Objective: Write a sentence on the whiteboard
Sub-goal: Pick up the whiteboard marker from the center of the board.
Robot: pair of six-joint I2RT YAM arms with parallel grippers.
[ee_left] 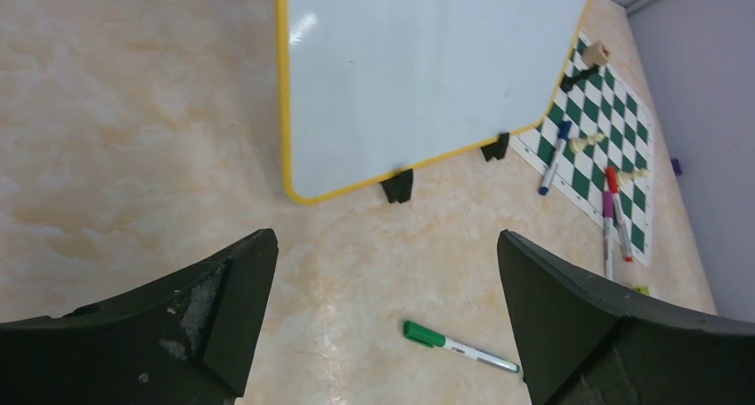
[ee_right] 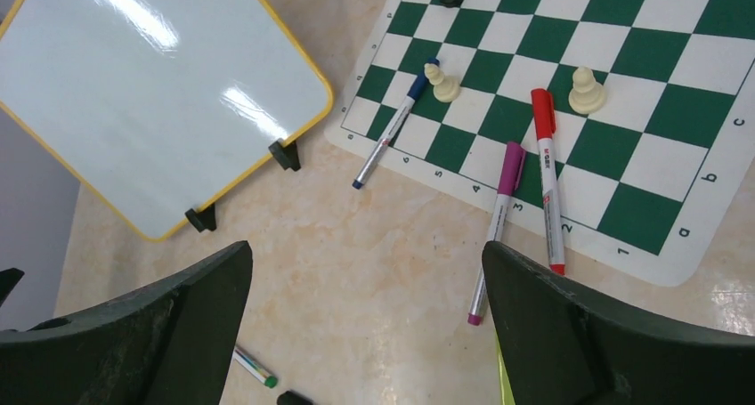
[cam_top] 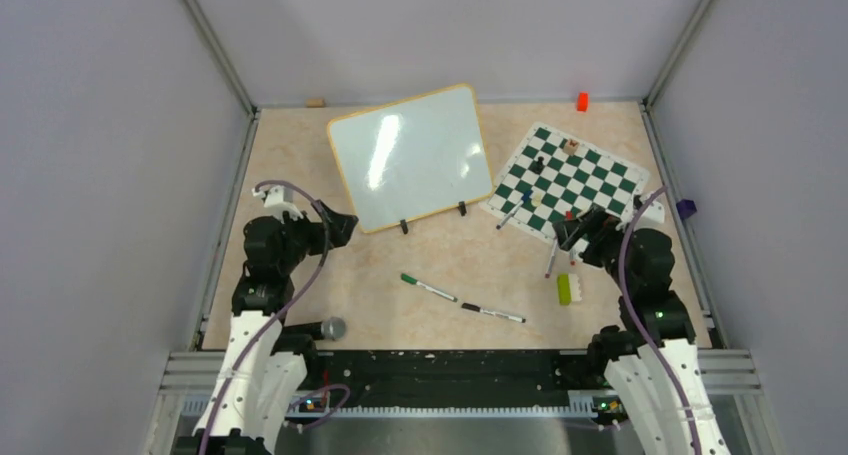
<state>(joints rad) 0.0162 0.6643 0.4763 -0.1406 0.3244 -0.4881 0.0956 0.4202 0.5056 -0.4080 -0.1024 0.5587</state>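
Note:
The whiteboard (cam_top: 410, 155) (ee_left: 427, 67) (ee_right: 151, 102) lies tilted at the back centre of the table, with an orange-yellow frame and two black clip feet on its near edge. Its glossy face is bare and no sentence shows on it. My left gripper (cam_top: 340, 225) (ee_left: 383, 245) hovers open and empty just off the board's near left corner. My right gripper (cam_top: 575, 231) (ee_right: 367, 249) is open and empty too, over the near edge of the chess mat. A purple marker (cam_top: 552, 260) (ee_right: 496, 231) lies beside its right finger.
A green marker (cam_top: 428, 287) (ee_left: 458, 345) and a black marker (cam_top: 493, 313) lie in the near middle. The chess mat (cam_top: 600, 165) (ee_right: 641, 169) at the right carries red (ee_right: 547, 178) and blue (ee_right: 392, 129) markers and some chess pieces. A yellow-green block (cam_top: 564, 288) lies near the right arm.

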